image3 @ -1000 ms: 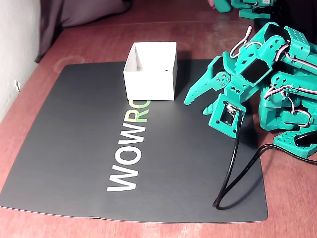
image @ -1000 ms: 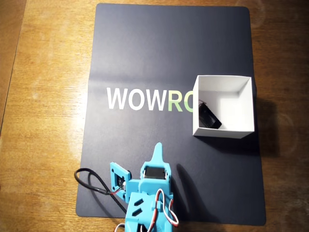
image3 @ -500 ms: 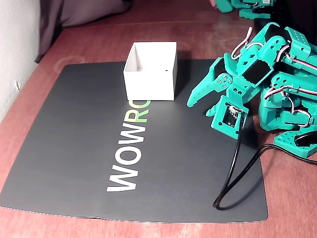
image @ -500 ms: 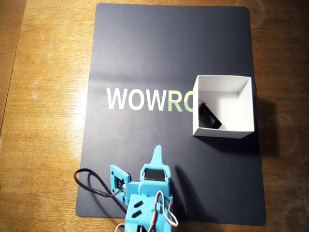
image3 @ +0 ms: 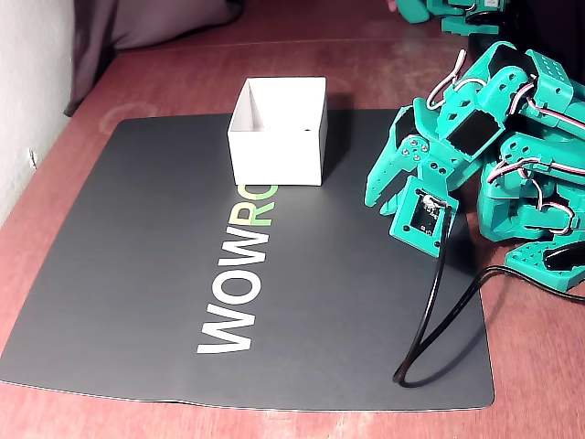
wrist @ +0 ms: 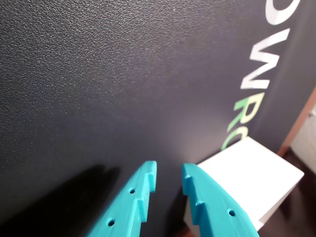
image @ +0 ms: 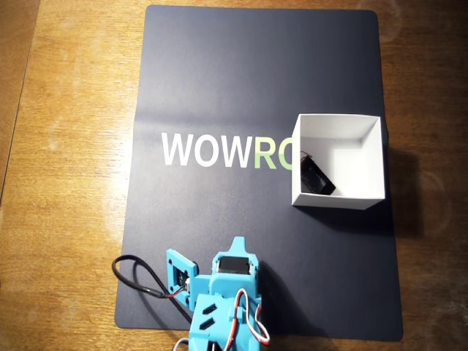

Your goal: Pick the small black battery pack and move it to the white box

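The small black battery pack (image: 317,178) lies inside the white box (image: 371,162), against the wall nearest the lettering on the dark mat (image: 219,88) in the overhead view, so to my eye the delivery is done. Over the last second the arm has stayed almost still while its gripper closes, its tip drawing away from the box in both the overhead and fixed views. The pincer (wrist: 168,178) carries nothing, its teal fingers (wrist: 140,190) parted by only a narrow gap above the mat, which reads as rest.
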Robot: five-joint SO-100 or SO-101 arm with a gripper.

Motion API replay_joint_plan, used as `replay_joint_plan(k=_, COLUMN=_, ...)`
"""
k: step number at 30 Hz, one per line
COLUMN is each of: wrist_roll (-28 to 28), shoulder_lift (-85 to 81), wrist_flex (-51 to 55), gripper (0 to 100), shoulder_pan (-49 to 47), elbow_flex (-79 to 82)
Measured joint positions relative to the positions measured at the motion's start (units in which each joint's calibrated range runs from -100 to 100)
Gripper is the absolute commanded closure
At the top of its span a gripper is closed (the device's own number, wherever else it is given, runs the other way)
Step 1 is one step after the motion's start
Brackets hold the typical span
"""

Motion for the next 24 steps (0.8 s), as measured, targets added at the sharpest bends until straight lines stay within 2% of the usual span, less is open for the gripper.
replay_joint_plan(k=2, wrist_roll=0.0, shoulder_lift=0.0, wrist_flex=0.0, gripper=99, shoulder_pan=0.0, elbow_flex=0.0)
replay_joint_plan(k=24, wrist_roll=0.0, shoulder_lift=0.0, wrist_flex=0.09, gripper=99, shoulder_pan=0.0, elbow_flex=0.0)
